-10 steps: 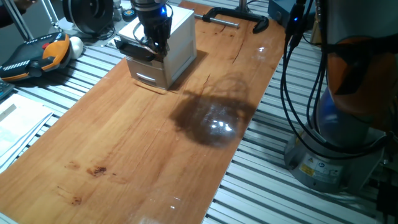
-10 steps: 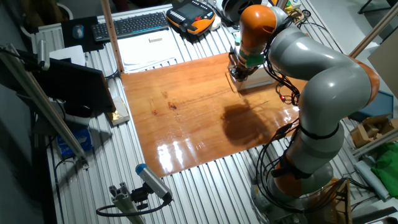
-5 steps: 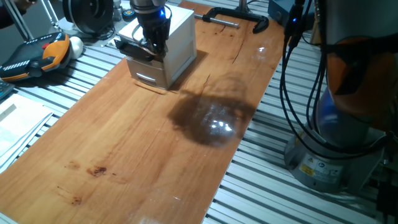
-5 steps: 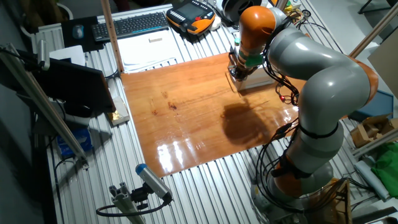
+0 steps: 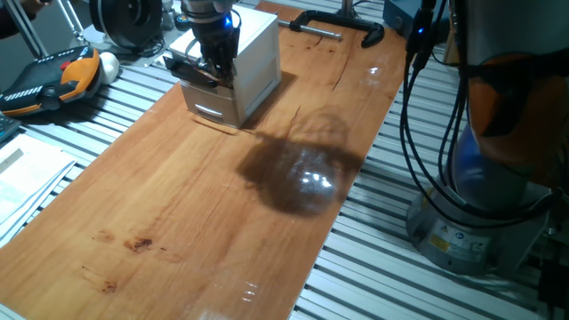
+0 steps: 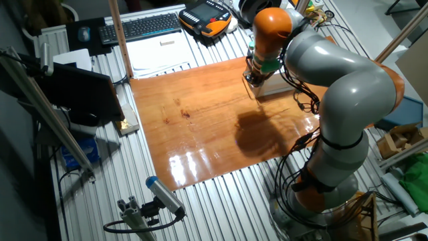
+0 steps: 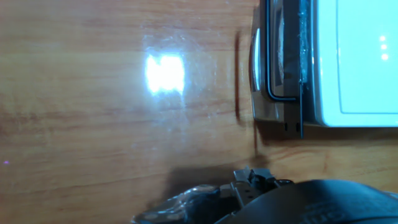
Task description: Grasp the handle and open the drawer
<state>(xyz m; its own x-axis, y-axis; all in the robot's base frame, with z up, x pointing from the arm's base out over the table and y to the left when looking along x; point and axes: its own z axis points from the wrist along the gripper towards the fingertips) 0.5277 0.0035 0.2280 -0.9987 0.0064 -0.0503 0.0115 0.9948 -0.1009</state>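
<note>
Sitting at the far end of the wooden table (image 5: 222,204), the handle (image 5: 182,68) is a thin dark bar running across the front of the drawer (image 5: 188,73) – which is sticking out a bit from the white cabinet (image 5: 253,62). The gripper (image 5: 216,69) is hanging right over the drawer's front edge, though I can't tell whether its fingers are clamping anything. The pale handle (image 7: 254,62) is showing below it – no readable labels anywhere.
</note>
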